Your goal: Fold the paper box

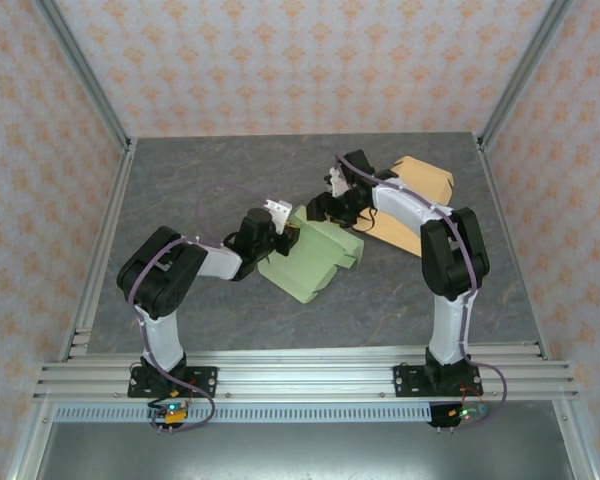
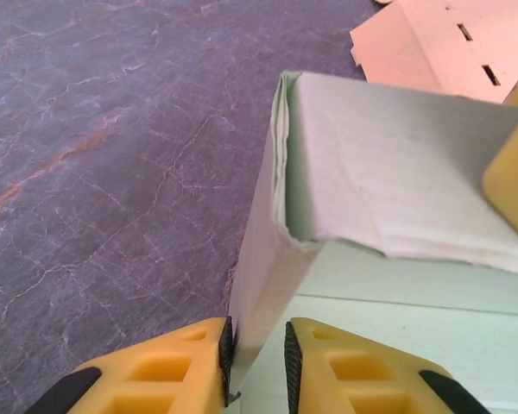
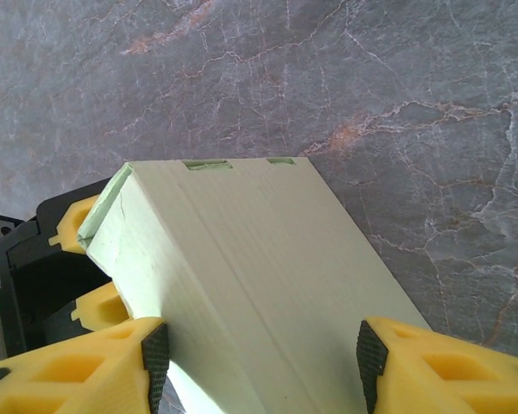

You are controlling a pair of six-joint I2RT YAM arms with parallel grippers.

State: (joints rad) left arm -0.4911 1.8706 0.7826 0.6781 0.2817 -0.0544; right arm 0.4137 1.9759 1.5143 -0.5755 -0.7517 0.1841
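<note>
Honestly, the green box [image 1: 315, 262] sits in the middle of the table [image 1: 180, 180]. The left gripper [image 2: 256, 345] has its jaws slightly apart around the side wall [image 2: 261, 259]. The right gripper [image 3: 263, 349] straddles the box, grip unclear. That loose wall could spring back open.

Mid table [image 1: 210, 180]: paper box [image 1: 315, 258], lying between both grippers. At its far-left side: left gripper [image 1: 280, 225], one upright wall between the pads. At its far end: right gripper [image 1: 325, 210], straddling the width. Behind-right of box, under right arm: flat cardboard blank [image 1: 420, 180].
</note>
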